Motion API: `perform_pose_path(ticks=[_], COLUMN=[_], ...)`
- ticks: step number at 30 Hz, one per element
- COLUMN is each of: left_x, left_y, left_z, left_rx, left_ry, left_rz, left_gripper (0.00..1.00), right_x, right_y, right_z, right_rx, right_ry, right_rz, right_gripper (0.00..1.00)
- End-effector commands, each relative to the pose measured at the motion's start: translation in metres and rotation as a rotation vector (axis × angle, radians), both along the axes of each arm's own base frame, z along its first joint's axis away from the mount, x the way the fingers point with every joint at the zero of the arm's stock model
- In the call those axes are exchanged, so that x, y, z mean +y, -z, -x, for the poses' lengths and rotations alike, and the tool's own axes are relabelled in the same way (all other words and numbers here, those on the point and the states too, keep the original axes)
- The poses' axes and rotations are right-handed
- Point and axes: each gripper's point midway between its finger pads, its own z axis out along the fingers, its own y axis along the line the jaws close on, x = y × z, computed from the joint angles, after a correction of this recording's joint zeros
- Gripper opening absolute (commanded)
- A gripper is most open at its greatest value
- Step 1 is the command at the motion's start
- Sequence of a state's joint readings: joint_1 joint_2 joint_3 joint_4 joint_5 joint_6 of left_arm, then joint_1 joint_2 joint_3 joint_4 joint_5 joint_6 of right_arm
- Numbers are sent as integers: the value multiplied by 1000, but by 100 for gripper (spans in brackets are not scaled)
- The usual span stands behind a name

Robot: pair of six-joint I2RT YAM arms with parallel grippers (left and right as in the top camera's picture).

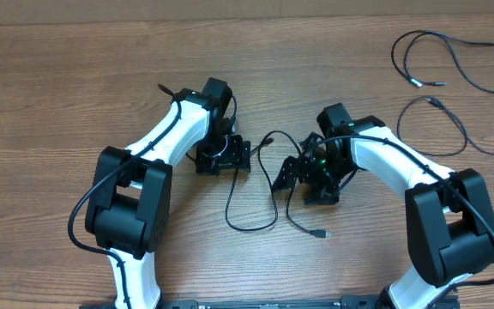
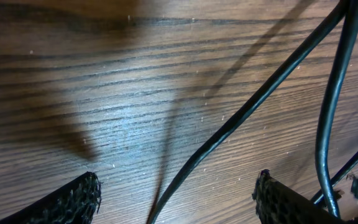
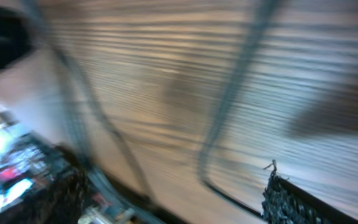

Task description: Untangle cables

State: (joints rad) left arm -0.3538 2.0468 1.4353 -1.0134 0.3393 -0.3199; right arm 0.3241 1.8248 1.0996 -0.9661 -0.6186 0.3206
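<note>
A thin black cable (image 1: 249, 225) lies in loose loops on the wooden table between my two grippers, with a small plug tip (image 1: 320, 233) at its lower end. My left gripper (image 1: 245, 157) is low over the cable's upper left part. In the left wrist view the cable (image 2: 241, 118) runs between the open fingers (image 2: 176, 202), untouched. My right gripper (image 1: 287, 172) is over the same cable. The right wrist view is motion-blurred: its fingers (image 3: 173, 199) are apart, with a cable strand (image 3: 229, 106) on the table ahead of them.
Two more thin black cables lie apart at the far right: one looped at the top (image 1: 453, 51), one below it (image 1: 457, 129). Thicker black cables run along both white arms. The table's far edge (image 1: 230, 19) is at the top.
</note>
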Motion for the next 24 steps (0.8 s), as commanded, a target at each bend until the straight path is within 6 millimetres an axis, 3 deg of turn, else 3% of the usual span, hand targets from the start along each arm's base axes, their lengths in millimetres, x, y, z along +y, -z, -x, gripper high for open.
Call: perform_pose_path(ticks=[1,6,11,16,20,24], left_x=[-3,-2,-3,0,1,1], left_y=[-4,-2,-2,-1,-1,-1], left_z=[-2,-1,-4,-6,-5,-6], left_rx=[-9,-3,-13,-13,-13,-14], left_ry=[-16,-27,-34,-61,-60,-61], left_rz=[-5,-9,-9,-30,-36,-36], left_gripper=[82,80,81,80,80,80], right_x=[-29,-21,14,25,40,42], right_y=[18,17,13,8,-6,-9], right_z=[-10,-6,10,13,17,18], right_rx=[-46,-49,-64,-69,-80,-75], right_ry=[22,-10,-114,-136,-187,-187], right_rz=[235,189,16,-33,-178,-202], right_gripper=[94,98,100,100,100,100])
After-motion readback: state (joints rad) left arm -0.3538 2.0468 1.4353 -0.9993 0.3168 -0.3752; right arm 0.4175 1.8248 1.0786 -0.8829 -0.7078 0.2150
